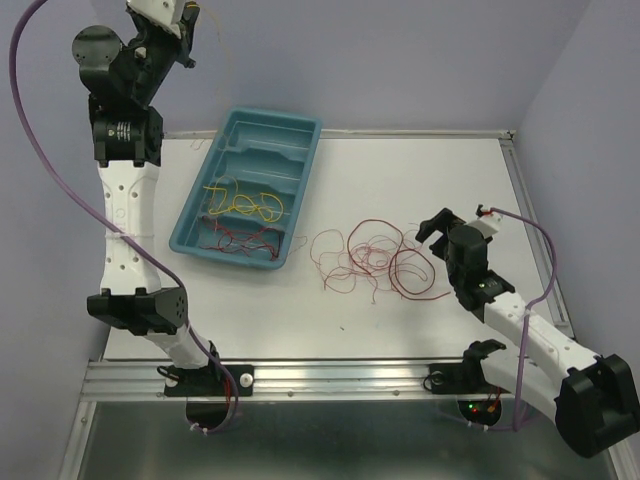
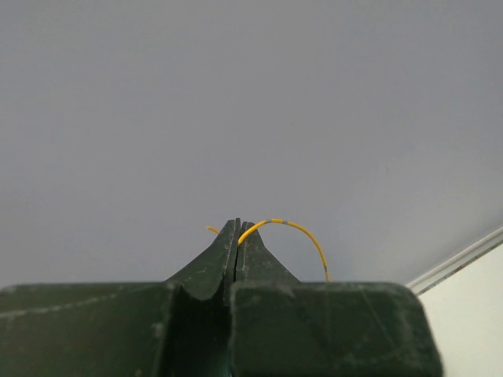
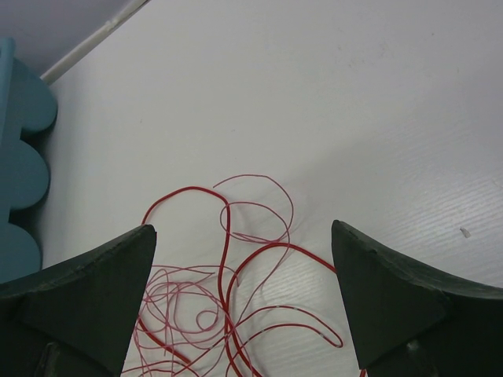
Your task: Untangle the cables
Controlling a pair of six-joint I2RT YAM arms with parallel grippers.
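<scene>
Both left fingers (image 2: 211, 271) pinch wire (image 2: 302, 232); right fingers (image 3: 86, 279) wide.

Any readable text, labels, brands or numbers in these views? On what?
No text can be read.
Print on left arm joint: white marks on black housing, too small to read.
Tray, cables, table: no markings seen.
Wrist views: none.

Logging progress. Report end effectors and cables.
Left end effector shut on yellow wire, raised high. Right end effector open over red wire pile. More yellow and red wires in blue tray. No obstruction seen.
</scene>
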